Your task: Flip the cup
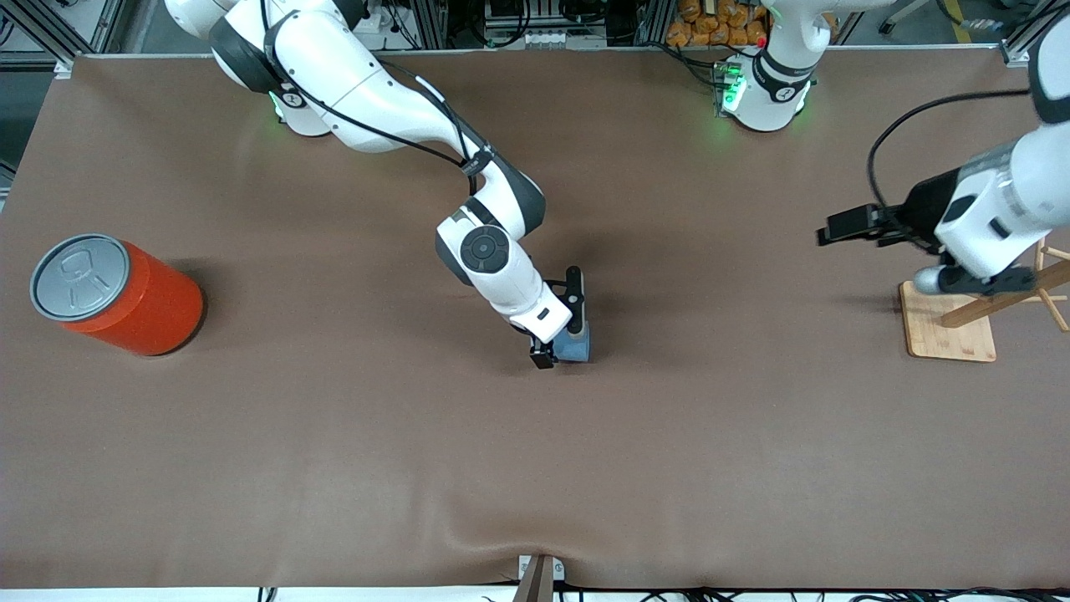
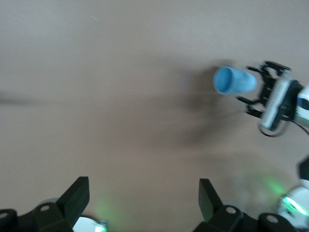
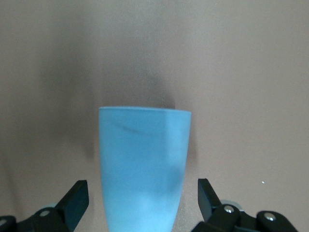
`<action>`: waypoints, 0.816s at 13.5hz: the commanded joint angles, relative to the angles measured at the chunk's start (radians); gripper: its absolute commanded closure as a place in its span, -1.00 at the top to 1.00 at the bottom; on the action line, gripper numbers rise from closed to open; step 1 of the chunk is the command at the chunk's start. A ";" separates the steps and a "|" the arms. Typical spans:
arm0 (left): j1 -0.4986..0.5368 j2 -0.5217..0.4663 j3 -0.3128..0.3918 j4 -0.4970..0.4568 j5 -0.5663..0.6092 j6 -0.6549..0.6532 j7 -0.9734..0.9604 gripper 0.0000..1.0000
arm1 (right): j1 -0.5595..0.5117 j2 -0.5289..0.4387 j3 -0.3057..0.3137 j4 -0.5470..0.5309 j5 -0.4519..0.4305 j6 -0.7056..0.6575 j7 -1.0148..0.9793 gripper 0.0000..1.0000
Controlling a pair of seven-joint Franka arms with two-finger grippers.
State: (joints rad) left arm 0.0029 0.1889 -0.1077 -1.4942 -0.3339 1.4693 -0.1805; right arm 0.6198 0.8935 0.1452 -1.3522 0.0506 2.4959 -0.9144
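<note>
Brown matte cloth (image 1: 351, 468), lightly wrinkled, covers my whole table, and toward the right arm's end I see an orange can (image 1: 125, 297) with a grey lid standing well apart from everything else. Near the middle my right gripper (image 1: 562, 326) sits low, fingers spread wide on either side of the small light-blue tapered cup (image 1: 577, 343) without touching it. Toward the left arm's end my left gripper (image 1: 836, 227) is moving, wide open, beside a wooden stand (image 1: 949, 334).

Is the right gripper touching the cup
Apart. The right wrist view shows brown table on both sides between the cup and the right gripper's open fingers.
</note>
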 commanded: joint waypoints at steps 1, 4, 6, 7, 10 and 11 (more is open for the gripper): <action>0.023 0.035 -0.006 -0.079 -0.140 0.090 0.022 1.00 | -0.002 0.007 0.000 0.015 0.003 0.012 -0.009 1.00; 0.023 0.104 -0.006 -0.168 -0.376 0.256 0.178 1.00 | -0.006 0.004 0.000 0.012 0.006 0.009 0.057 1.00; 0.022 0.196 -0.013 -0.176 -0.465 0.286 0.274 1.00 | -0.006 -0.008 0.004 0.012 0.006 0.000 0.113 1.00; 0.025 0.242 -0.013 -0.191 -0.593 0.286 0.359 1.00 | -0.008 -0.010 0.005 0.010 0.008 -0.003 0.153 1.00; 0.003 0.309 -0.015 -0.225 -0.783 0.299 0.501 1.00 | -0.012 -0.053 0.016 0.002 0.008 -0.081 0.340 1.00; -0.017 0.325 -0.015 -0.225 -0.784 0.315 0.513 1.00 | -0.012 -0.065 0.016 0.002 0.008 -0.097 0.380 1.00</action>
State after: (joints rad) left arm 0.0084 0.5061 -0.1162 -1.7151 -1.0829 1.7581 0.3053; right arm 0.6180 0.8718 0.1464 -1.3389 0.0558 2.4479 -0.6217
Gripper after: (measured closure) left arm 0.000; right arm 0.000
